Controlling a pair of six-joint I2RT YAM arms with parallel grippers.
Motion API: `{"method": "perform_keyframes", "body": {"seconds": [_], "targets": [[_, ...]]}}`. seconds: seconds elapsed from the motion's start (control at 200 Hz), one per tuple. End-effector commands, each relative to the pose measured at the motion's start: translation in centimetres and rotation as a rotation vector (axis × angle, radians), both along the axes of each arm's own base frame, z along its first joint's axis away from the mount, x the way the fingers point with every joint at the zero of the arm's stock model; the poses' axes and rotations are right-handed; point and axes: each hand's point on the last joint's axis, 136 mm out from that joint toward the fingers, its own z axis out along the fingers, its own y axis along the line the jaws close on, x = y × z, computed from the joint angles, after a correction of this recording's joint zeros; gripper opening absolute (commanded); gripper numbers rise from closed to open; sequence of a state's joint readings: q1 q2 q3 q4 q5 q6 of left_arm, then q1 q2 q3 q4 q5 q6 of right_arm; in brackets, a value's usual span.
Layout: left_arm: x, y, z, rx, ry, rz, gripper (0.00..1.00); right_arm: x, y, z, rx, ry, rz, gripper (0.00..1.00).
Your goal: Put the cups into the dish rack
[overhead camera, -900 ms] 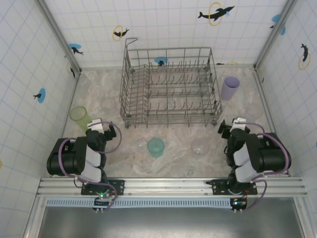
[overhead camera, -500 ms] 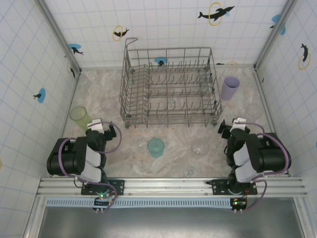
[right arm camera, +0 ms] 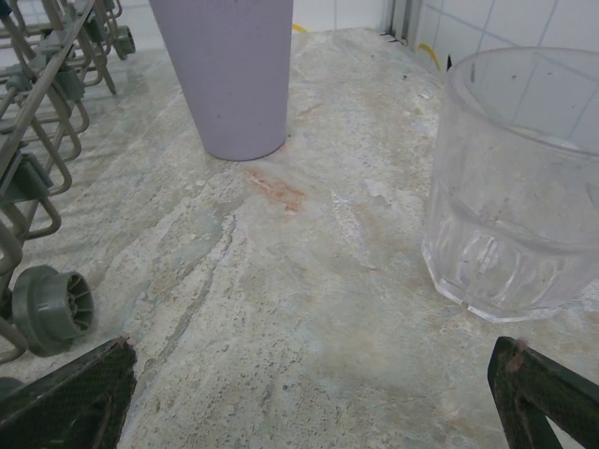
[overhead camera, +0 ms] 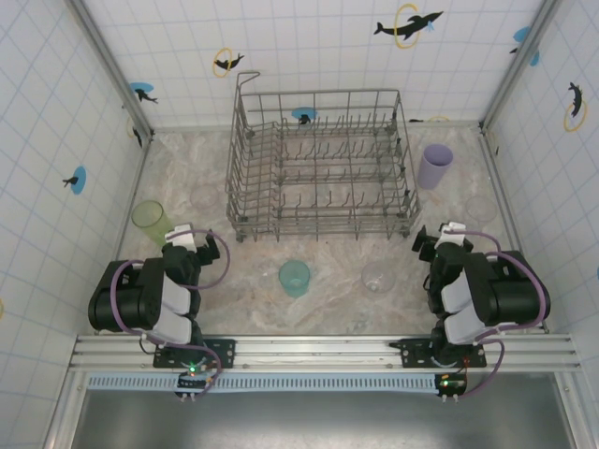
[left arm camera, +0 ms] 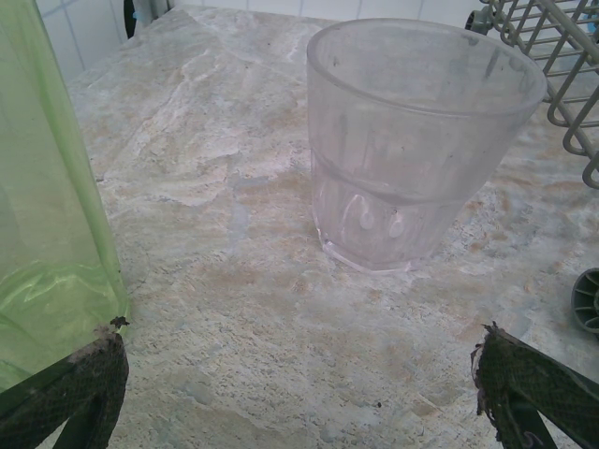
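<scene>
Well, the left gripper (left arm camera: 301,393) and right gripper (right arm camera: 309,398) both have fingers spread, empty. A clear cup (left arm camera: 421,140) stands ahead near the dish rack (overhead camera: 321,164); the lime cup (left arm camera: 42,187) perhaps touches a fingertip, so centre first, then close gently.

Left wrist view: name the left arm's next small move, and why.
Probably ease the open left claw forward toward the clear cup: it stands upright just ahead, nothing is gripped, and the lime green cup stands off to the left.

- left arm (overhead camera: 150,295) is kept folded back at its base, left gripper (left arm camera: 299,398) spread wide
- right arm (overhead camera: 487,292) is folded likewise, right gripper (right arm camera: 309,404) spread wide
</scene>
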State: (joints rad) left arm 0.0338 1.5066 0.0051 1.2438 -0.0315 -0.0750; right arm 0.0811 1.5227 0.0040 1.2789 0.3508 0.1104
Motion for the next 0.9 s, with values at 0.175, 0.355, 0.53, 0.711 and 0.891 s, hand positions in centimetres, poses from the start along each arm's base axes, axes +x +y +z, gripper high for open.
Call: {"method": "perform_keyframes", "body": {"seconds": [0.175, 0.355, 0.53, 0.711, 0.891], "targets": [[0.4, 0.4, 0.5, 0.010, -0.013, 0.009, 0.98, -1.0, -0.4, 0.4, -0.011, -0.018, -0.028, 1.00], [2.0, 2.4, 1.4, 0.005, 0.041, 0.134, 0.97, -2.0, 0.1, 1.3, -0.040, -0.063, -0.008, 1.00], [1.7, 3.0, 2.3, -0.002, 0.012, 0.177, 0.97, -2.1, -0.7, 2.3, -0.073, -0.077, -0.068, 1.00], [2.8, 4.2, 4.8, -0.085, -0.023, 0.276, 0.98, -1.1, -2.3, 3.4, -0.062, -0.020, -0.188, 1.00], [4.0, 6.3, 7.3, -0.141, 0.021, 0.446, 0.98, -1.8, -4.7, 5.3, 0.064, -0.021, -0.357, 1.00]]}}
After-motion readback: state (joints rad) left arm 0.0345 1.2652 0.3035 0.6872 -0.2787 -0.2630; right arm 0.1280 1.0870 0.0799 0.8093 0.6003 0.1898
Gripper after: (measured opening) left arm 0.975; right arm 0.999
